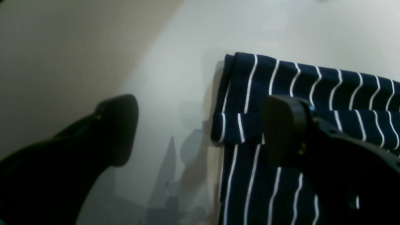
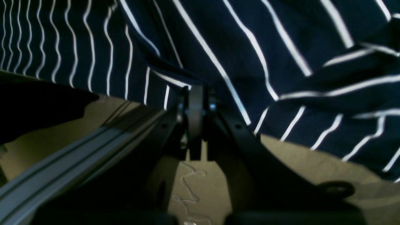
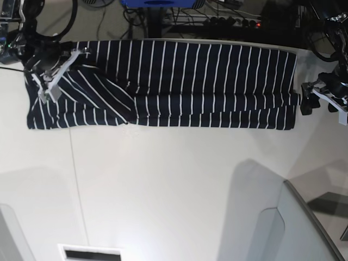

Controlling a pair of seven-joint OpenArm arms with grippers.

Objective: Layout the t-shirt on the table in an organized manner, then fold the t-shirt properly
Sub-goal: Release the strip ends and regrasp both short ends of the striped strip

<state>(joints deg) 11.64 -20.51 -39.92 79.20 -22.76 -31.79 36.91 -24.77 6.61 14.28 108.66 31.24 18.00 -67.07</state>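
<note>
The white table (image 3: pixel 174 185) fills most of the base view, with cables and dark equipment along the far edge at twelve o'clock. The t-shirt (image 3: pixel 179 87) lies across the far part of it as a long band, partly folded lengthwise, stretching from nine o'clock to three o'clock.

At the nine o'clock end, the right gripper (image 3: pixel 48 81) sits on the cloth; in its wrist view the fingers are pressed together on a pinch of striped fabric, and that end is rumpled, with the stripes running diagonally. The middle of the band lies flat and straight. At three o'clock, the left gripper (image 1: pixel 200 128) hovers at the shirt's square end, fingers spread wide, one over bare table and one over the cloth, gripping nothing.

The lengthwise fold looks unfinished at the nine o'clock end, and the crosswise fold has not begun. Next, the right arm probably needs to lay its pinched end down at nine o'clock and let go, smoothing that crumpled corner.
</note>
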